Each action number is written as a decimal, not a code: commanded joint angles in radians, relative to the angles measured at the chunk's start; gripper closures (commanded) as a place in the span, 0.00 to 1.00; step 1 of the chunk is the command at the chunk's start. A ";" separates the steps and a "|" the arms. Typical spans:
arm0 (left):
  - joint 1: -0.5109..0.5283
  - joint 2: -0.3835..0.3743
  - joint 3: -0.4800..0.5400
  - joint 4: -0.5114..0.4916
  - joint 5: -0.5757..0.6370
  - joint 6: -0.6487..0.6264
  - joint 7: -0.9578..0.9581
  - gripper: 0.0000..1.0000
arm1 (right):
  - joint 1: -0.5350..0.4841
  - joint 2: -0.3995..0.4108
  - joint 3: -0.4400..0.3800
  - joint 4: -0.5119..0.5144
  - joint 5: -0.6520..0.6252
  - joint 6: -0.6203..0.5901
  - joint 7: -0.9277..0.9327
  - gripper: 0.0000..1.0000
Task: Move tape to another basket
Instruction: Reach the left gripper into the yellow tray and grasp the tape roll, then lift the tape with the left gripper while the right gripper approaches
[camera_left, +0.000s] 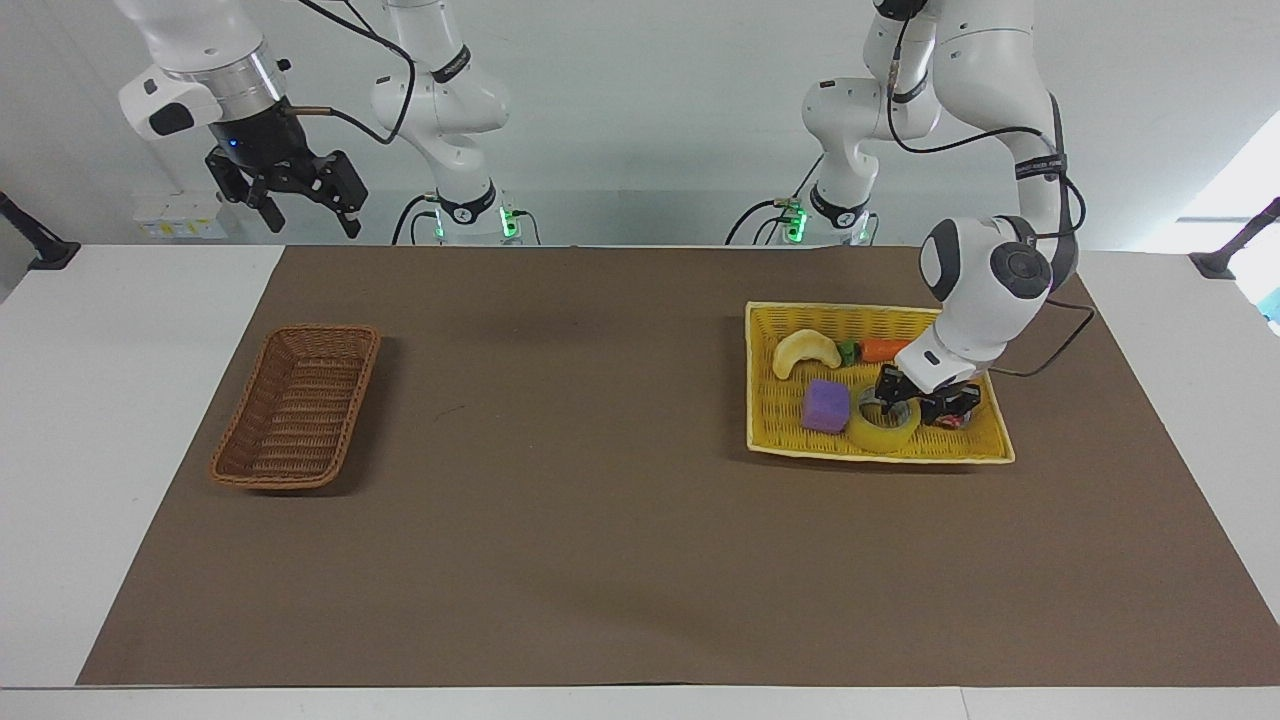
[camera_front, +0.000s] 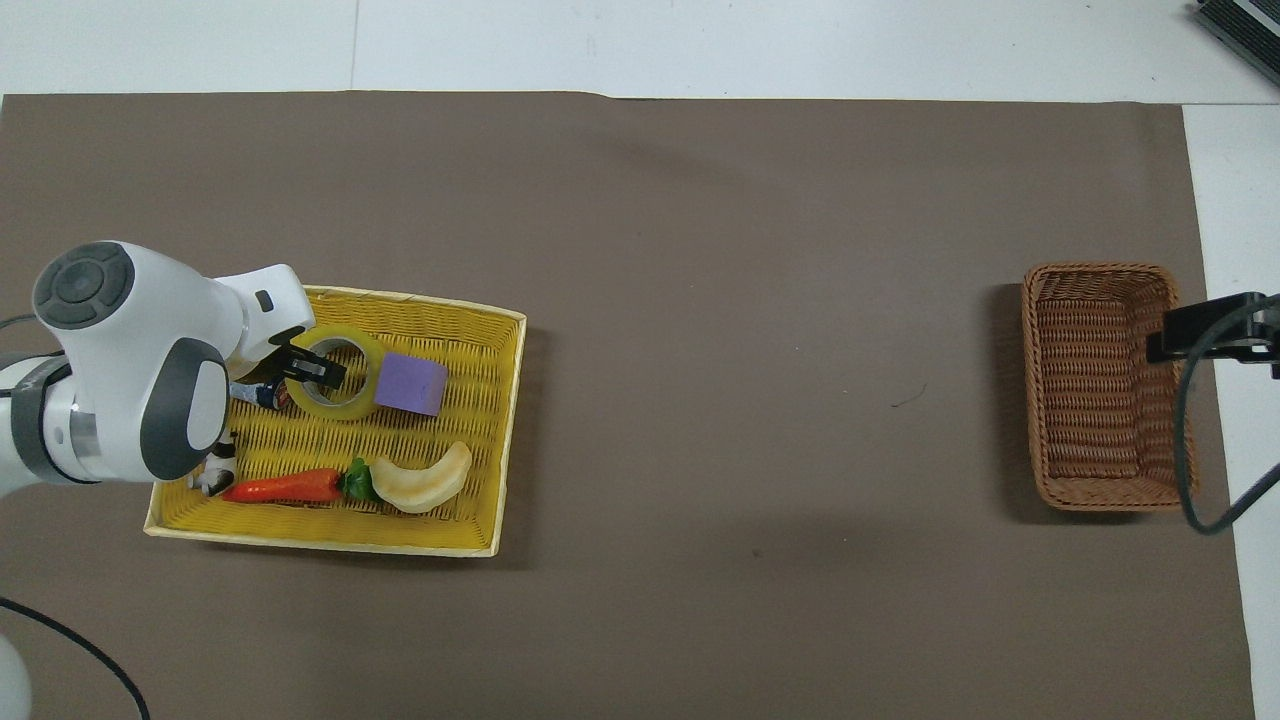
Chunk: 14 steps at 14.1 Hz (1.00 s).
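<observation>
The left hand (camera_left: 917, 398) is down in the yellow tray (camera_left: 985, 455), its fingers parted and straddling the wall of the tape (camera_left: 884, 424): one finger appears to sit inside the core, the other outside. That placement suits pinching the roll by its wall, since the purple cube (camera_left: 826, 405) crowds its other side. Nothing is gripped yet. The tape lies flat directly under the hand. The basket (camera_left: 297, 404) sits well apart, beneath the waiting right hand (camera_left: 300, 199), whose fingers are spread.
</observation>
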 joint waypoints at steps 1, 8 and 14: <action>-0.015 -0.024 0.014 -0.061 -0.015 0.042 0.049 0.34 | -0.012 -0.018 0.005 -0.021 0.002 0.009 -0.036 0.00; -0.008 0.021 0.014 -0.054 -0.015 0.051 0.048 1.00 | -0.012 -0.018 0.005 -0.021 0.002 0.009 -0.035 0.00; 0.000 0.001 0.016 0.164 -0.017 -0.243 0.037 1.00 | -0.011 -0.018 0.007 -0.021 0.016 0.007 -0.026 0.00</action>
